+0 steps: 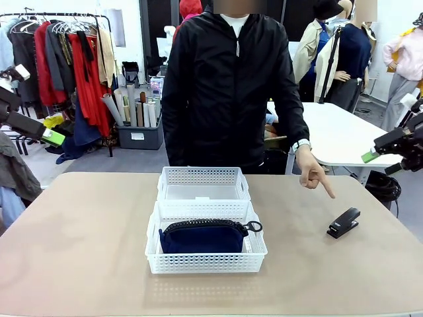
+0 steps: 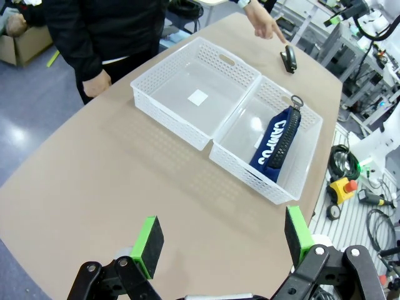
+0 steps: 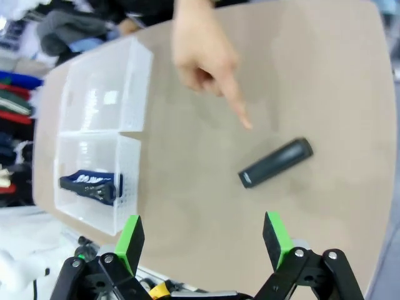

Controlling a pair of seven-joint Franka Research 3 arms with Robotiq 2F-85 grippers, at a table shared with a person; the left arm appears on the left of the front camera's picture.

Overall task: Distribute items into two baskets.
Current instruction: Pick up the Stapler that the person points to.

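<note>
Baskets (image 1: 205, 262): two, touching; one pouch (image 1: 201, 239) in nearer; one stapler (image 1: 344, 222) outside.

I note white perforated plastic baskets (image 1: 205, 263), a soft navy cloth pouch (image 1: 203, 239), a matt black stapler (image 1: 344, 222) and a smooth matt table (image 1: 79, 238).

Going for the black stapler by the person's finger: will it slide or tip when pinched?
The stapler looks rigid, so it likely won't deform. Lying flat on the smooth table, it probably won't roll but may skid if nudged. Its raised hinged top might press down if squeezed top to bottom.
</note>
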